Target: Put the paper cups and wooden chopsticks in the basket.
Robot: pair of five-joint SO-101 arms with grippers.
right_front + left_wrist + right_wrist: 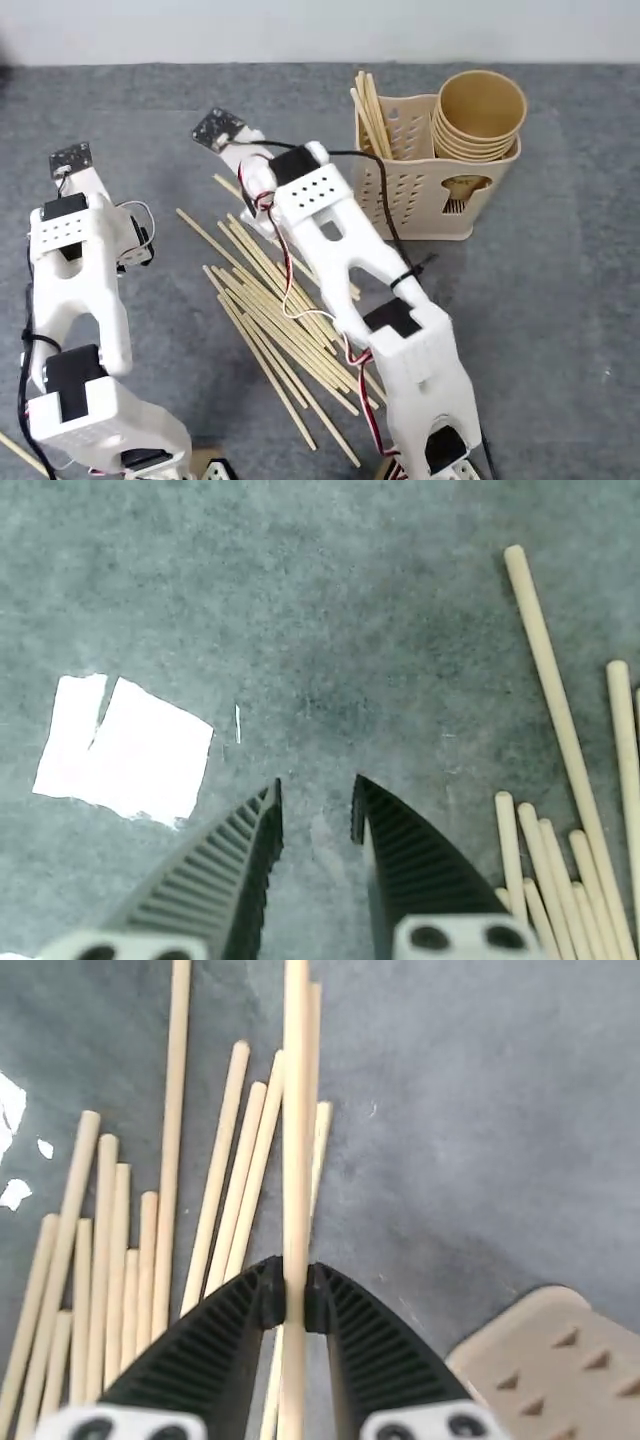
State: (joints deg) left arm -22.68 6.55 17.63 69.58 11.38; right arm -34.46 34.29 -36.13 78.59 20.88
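A grey felt-like mat (560,330) covers the table, with a white wall (300,30) along its far edge. The right gripper (295,1295) is clamped on a single chopstick (296,1110). Its two black ribbed jaws press the stick from either side, partway along, so the stick runs out well ahead of the fingertips and also back under the jaws. Beneath and beside that gripper lie the loose chopsticks (120,1260), side by side on the mat — several roughly parallel to the held one, some touching each other. A corner of the beige perforated basket (560,1360) sits near the right gripper, on the side away from the pile.

In the high view the right arm (340,240) stretches across the loose chopsticks, which fan out on the mat between the two arms. The basket stands upright beyond it, holding a nested stack of paper cups (480,115) in one compartment and a few upright chopsticks (372,115) in the one next to it.

The left gripper (316,785) is narrowly open with nothing between its jaws, hanging over bare mat. Ahead of it and to one side a white patch (130,745) lies flat on the mat. To the other side are the rounded ends of several loose chopsticks — near the gripper but not touching it. The left arm (75,260) stands well apart from the basket, with the pile between them
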